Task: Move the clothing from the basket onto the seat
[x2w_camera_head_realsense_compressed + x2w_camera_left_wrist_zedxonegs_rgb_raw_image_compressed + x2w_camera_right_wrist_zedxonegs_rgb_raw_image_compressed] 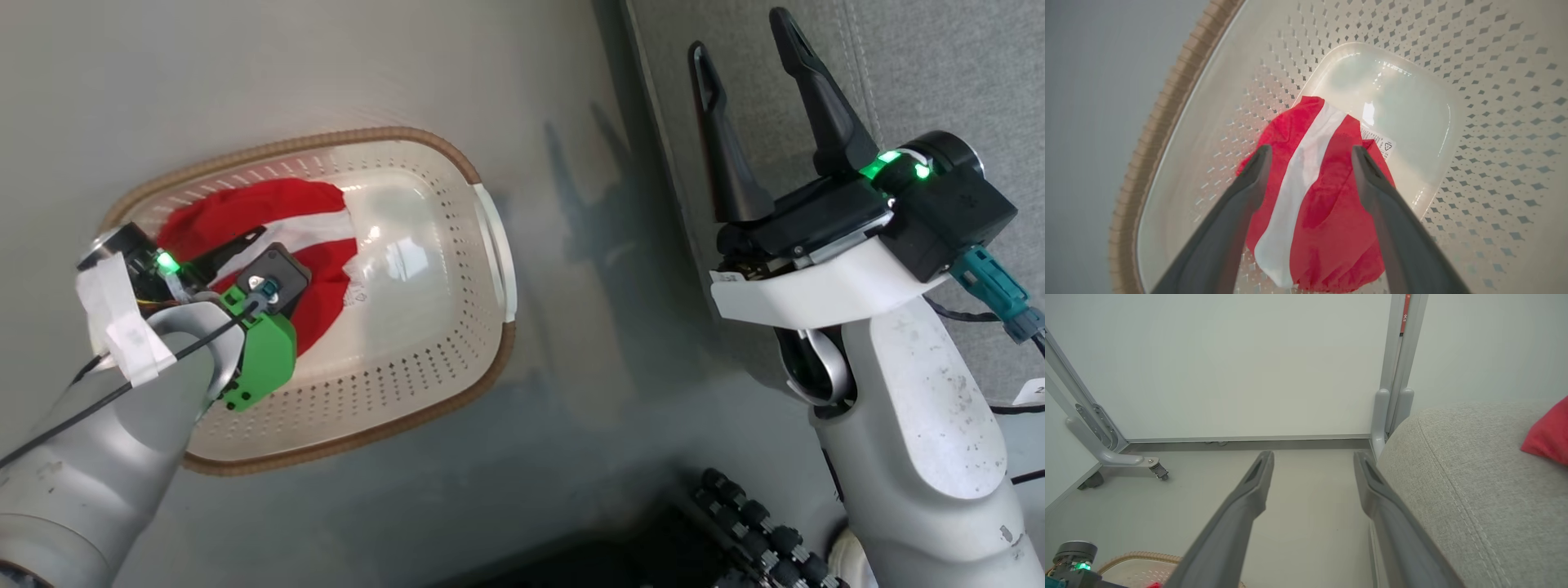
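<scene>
A cream perforated basket (457,359) with a brown rim stands on the floor at the left. One red garment with a white stripe (282,212) lies bunched at its left end. My left gripper (1310,153) hangs open inside the basket, its two fingers astride the red clothing (1323,196) just above it, not closed on it. My right gripper (747,45) stands open and empty over the near edge of the grey seat (939,73). In the right wrist view a second red piece (1549,437) lies on the seat (1474,490).
The grey floor (571,457) lies between basket and seat. White wall panels on wheeled grey frames (1110,457) stand beyond. A paper label (1380,143) sticks to the basket bottom. The robot's dark wheeled base (759,531) shows at the bottom.
</scene>
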Robot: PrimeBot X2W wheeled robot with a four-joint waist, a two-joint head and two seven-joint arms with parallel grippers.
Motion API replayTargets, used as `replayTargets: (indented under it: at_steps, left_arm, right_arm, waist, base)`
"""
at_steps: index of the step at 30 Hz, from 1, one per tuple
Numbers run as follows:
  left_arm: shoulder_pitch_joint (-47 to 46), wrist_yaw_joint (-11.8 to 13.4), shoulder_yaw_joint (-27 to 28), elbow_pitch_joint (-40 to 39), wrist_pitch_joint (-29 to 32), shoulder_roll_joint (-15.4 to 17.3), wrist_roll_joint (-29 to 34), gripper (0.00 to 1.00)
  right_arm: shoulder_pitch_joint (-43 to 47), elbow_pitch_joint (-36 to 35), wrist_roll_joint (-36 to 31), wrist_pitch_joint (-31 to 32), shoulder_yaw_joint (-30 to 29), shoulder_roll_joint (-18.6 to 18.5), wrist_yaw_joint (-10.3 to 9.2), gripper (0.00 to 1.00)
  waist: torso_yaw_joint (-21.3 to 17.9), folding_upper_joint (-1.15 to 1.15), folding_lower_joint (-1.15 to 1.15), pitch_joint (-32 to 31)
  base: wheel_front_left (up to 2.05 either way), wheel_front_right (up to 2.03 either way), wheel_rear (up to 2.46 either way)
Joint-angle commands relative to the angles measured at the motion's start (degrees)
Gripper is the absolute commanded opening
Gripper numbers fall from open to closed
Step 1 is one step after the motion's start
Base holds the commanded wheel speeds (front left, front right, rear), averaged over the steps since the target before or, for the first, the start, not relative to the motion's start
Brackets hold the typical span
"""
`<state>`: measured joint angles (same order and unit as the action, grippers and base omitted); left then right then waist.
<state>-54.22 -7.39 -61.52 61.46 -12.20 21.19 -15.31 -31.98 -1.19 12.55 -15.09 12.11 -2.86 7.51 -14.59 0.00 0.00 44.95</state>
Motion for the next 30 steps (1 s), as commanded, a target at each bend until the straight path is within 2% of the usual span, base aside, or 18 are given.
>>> replayTargets:
  at_steps: [1,5,11,21,30]
  left_arm:
    - [-1.6,-0.1,-1.1,0.8,0.6,1.0,-1.0,1.0]
    - [-3.6,-0.1,-6.2,2.4,2.6,1.7,-2.0,1.0]
    - [-5.5,-0.1,-10.4,3.9,7.6,2.3,-3.8,1.0]
    - [-6.1,-0.1,-11.9,5.0,20.5,2.3,-2.4,1.0]
    - [-6.7,-0.1,-11.9,4.6,27.4,2.9,1.7,1.0]
  right_arm:
    - [-0.9,-0.4,0.2,-0.1,0.2,-0.1,-0.04,1.0]
    - [-1.7,-1.0,0.6,-0.1,0.5,-0.1,-0.04,1.0]
    - [-2.8,-1.6,0.7,-0.1,0.6,-0.1,-0.04,1.0]
    - [-3.1,-2.7,0.3,-0.1,0.1,-0.1,-0.04,1.0]
    - [-2.5,-4.4,-0.6,-0.1,-0.8,-0.1,-0.04,1.0]
  waist:
    - [-2.7,0.0,0.0,3.9]
    - [-3.3,0.0,0.0,5.9]
    - [-3.8,0.0,0.0,8.4]
    - [-3.9,0.0,0.0,11.5]
    - [-3.9,0.0,0.0,14.3]
  base:
    - [0.0,0.0,0.0]
    - [0.0,0.0,0.0]
    - [0.0,0.0,0.0]
    - [0.0,0.0,0.0]
    - [0.0,0.0,0.0]
